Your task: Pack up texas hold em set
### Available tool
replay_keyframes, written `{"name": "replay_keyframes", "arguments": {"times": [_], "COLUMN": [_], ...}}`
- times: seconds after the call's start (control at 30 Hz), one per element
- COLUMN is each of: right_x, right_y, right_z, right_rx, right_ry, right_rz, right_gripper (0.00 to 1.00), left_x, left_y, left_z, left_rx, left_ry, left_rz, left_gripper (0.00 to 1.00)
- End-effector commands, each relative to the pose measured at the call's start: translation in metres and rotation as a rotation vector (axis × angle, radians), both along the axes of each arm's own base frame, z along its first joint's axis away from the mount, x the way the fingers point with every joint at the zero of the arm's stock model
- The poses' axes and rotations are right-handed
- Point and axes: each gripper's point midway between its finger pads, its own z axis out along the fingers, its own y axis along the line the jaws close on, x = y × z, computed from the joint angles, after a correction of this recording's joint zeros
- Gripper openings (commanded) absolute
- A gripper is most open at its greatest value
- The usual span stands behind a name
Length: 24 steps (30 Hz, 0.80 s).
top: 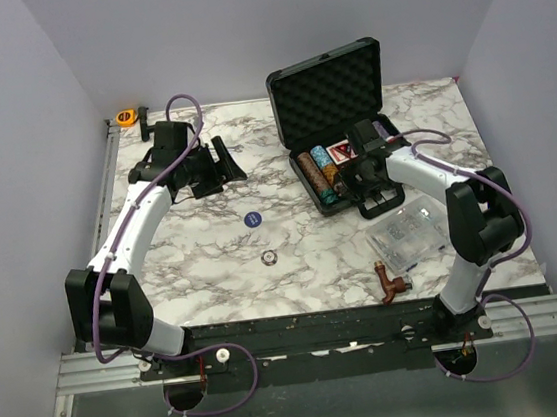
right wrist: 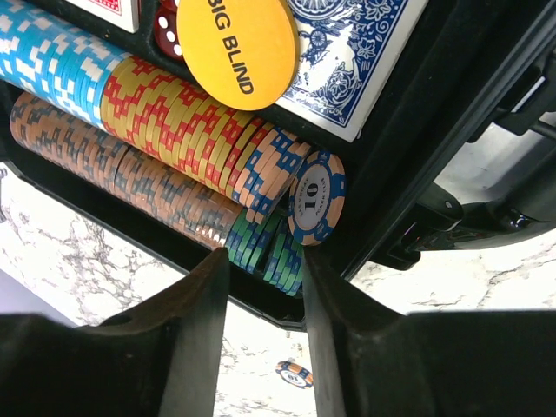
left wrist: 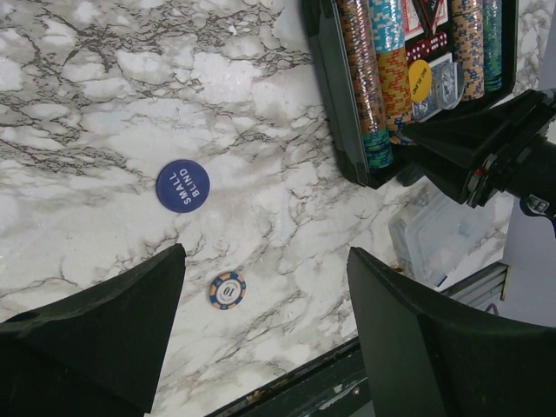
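A: Marble worktop. Where's the biggest task item?

B: Black briefcase, towards the far right corner, lid upright, bumpy foam showing. Its tray lies open, facing the near edge.

A: Arms?

B: Left gripper up off the top towards the far left corner, fingers spread wide, nothing between them. Right gripper over the near end of the tray, fingers only slightly parted, holding nothing.

A: Clutter?

B: Clear compartment box by the right edge, just nearer than the briefcase.

A: Inside the tray?

B: Rows of striped chips on edge: blue, yellow, salmon, green. A "10" chip caps one row's end. Blue deck beside them, with a yellow BIG BLIND disc lying partly on it.

A: Loose pieces?

B: Blue SMALL BLIND disc flat mid-worktop. One striped chip flat, closer to the near edge, apart from the disc.
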Motion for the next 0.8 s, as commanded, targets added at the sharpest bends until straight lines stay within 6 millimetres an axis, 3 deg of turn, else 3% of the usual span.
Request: {"name": "replay_keyframes", "arguments": {"times": [0.0,0.3,0.37,0.5,0.6,0.7,0.77], "right_x": [0.013,0.018,0.016,0.015,0.016,0.015,0.013], "right_y": [0.000,0.009,0.004,-0.033,-0.054,-0.060,-0.060], "right_z": [0.014,0.046,0.052,0.057,0.051,0.043,0.037], "right_rx": [-0.008,-0.061,-0.107,-0.304,-0.355,-0.383,-0.386], "right_ry": [-0.057,-0.202,-0.224,-0.217,-0.200,-0.159,-0.116], "right_rz": [0.025,0.312,0.363,0.370,0.376,0.407,0.425], "right_gripper": [0.44,0.53,0.52,0.42,0.31,0.21,0.21], "left_x": [0.001,0.001,0.001,0.000,-0.001,-0.001,-0.002], "left_y": [-0.003,-0.007,-0.008,-0.009,-0.011,-0.012,-0.012], "left_z": [-0.001,-0.003,-0.004,-0.005,-0.004,-0.004,-0.004], "left_rx": [-0.036,-0.063,-0.063,-0.072,-0.084,-0.091,-0.091], "left_ry": [0.006,0.010,0.015,0.018,0.020,0.021,0.023], "left_rz": [-0.014,-0.033,-0.034,-0.039,-0.044,-0.049,-0.050], "left_gripper": [0.74,0.74,0.74,0.74,0.74,0.74,0.74]}}
